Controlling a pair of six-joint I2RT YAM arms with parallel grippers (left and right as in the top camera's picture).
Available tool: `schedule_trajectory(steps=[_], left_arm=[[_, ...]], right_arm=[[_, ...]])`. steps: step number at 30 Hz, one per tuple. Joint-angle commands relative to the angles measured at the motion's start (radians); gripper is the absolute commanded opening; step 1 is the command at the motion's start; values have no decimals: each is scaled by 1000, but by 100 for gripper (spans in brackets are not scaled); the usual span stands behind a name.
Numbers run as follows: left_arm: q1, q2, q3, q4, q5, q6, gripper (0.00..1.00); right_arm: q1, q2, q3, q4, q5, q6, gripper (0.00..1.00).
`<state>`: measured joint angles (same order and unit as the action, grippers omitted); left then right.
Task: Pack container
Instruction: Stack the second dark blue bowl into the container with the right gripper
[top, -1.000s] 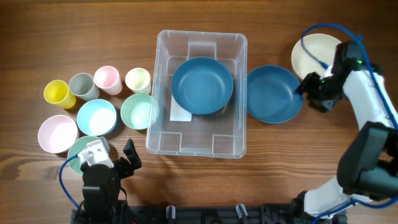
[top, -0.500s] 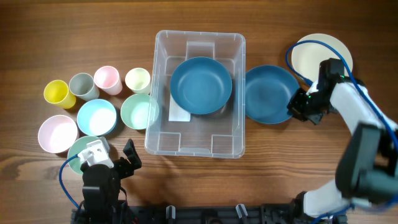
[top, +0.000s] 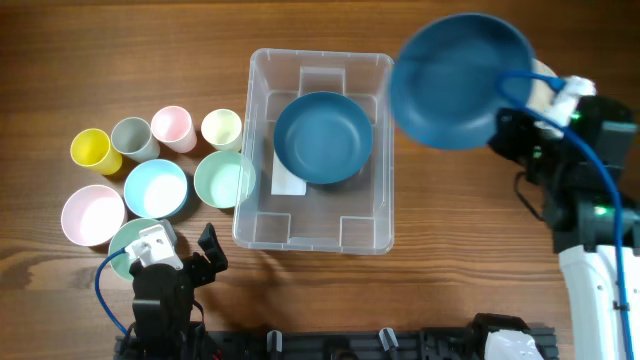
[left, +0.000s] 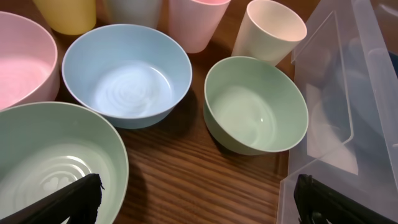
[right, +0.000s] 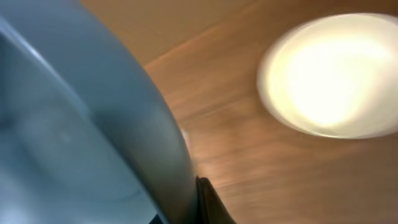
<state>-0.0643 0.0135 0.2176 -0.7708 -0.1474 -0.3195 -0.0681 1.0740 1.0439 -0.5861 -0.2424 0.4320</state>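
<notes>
Transfer step: right gripper (top: 508, 128), jaws seemingly clamped on the blue plate (top: 455, 75), must next lower it into the container (top: 320, 232) left of them.

The container (top: 315, 228) is a big see-through plastic bin, rectangular with rounded corners and moulded ribs in the walls. It sits upright and flat on the wooden worktop (top: 450, 280), roughly in the middle, open at the top, long side running front to back. One dark blue bowl (top: 323, 137) rests inside, in the far half. A white label (top: 289, 184) on the base peeks out just past the bowl's lower-left edge.
</notes>
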Motion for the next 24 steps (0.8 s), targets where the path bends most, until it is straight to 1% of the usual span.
schedule_trajectory(steps=[1,4,7,11,13,15,16,17,19,22,23,24], left_arm=[[6,-9,-5,3,9,-2,100],[6,-9,-5,3,9,-2,100],[6,-9,-5,3,9,-2,100],[6,-9,-5,3,9,-2,100],[6,-9,-5,3,9,-2,100],[6,-9,-5,3,9,-2,100],[6,-9,-5,3,9,-2,100],[6,-9,-5,3,9,-2,100],[6,-9,-5,3,9,-2,100],[6,-9,-5,3,9,-2,100],[6,-9,-5,3,9,-2,100],[6,-9,-5,3,9,-2,100]], right_arm=[[171,87,13,32,-65,-44,4],[310,232,47,31,45,-65,4],[388,382,126,33,94,-75,4],[410,547,244,34,74,-114,4],[414,597,280,24,32,-146,4],[426,629,298,21,32,-177,4],[431,636,298,21,32,-192,6],[436,637,298,11,32,-198,17],[438,633,299,-6,27,-211,34],[435,604,310,-39,5,-238,46],[431,587,316,-53,10,-242,52],[420,563,323,-66,14,-241,54]])
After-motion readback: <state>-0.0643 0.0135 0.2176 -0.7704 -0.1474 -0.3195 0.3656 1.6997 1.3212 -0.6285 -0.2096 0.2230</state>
